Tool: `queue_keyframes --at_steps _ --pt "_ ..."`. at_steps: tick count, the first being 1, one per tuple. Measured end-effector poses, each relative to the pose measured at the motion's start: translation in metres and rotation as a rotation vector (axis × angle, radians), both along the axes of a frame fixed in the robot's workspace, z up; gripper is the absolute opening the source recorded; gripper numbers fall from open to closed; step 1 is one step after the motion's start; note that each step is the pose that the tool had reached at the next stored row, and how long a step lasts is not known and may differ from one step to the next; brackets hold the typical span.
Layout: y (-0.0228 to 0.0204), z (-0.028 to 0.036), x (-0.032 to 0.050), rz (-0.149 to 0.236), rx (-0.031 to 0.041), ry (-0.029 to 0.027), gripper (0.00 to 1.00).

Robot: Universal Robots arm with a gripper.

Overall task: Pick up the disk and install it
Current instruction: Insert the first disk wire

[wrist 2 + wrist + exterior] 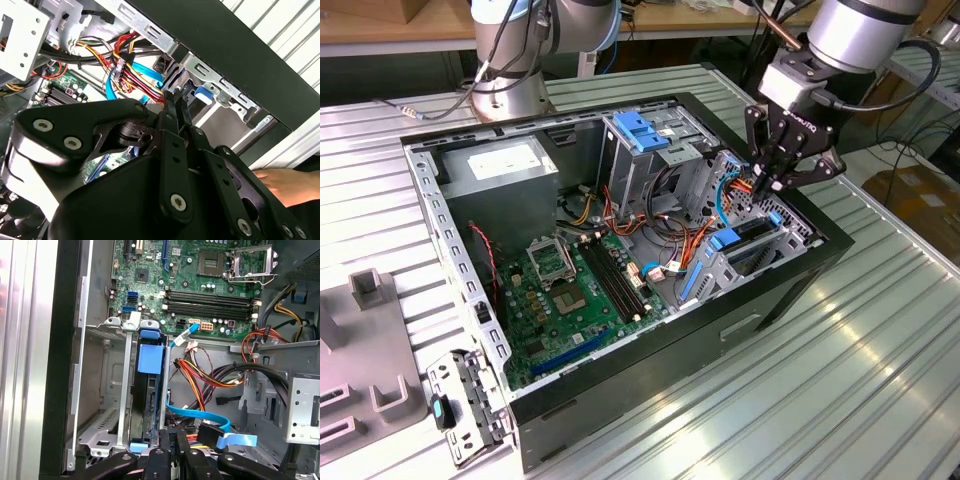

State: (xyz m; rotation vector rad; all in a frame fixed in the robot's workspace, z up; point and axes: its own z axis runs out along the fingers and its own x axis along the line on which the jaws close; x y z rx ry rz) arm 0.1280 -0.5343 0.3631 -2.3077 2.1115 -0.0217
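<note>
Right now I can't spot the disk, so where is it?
The disk stands on edge in the drive bay at the case's front corner, at the exterior view's right, beside the orange and blue cables, with the pincer just above it.

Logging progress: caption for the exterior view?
End effector at the open computer case's drive bay, by the blue-railed disk.

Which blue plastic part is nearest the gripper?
The disk's blue end tab, directly below the gripper; the light-blue latch plate sits farther away atop the tall cage.

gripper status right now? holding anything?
Gripper: nearly shut, fingers close together, probably holding something thin; tips beside the disk, which sits in the case's drive bay.
</note>
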Motion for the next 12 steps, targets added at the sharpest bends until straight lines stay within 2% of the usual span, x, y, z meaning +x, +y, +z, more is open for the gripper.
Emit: queue_keyframes --at_steps 4,12 --pt "-0.0020 -0.0009 -0.0016 -0.004 -0.0001 0.0000 0.17" --pt "-0.0021 -0.0009 -0.0019 -0.004 0.0010 0.0000 0.17"
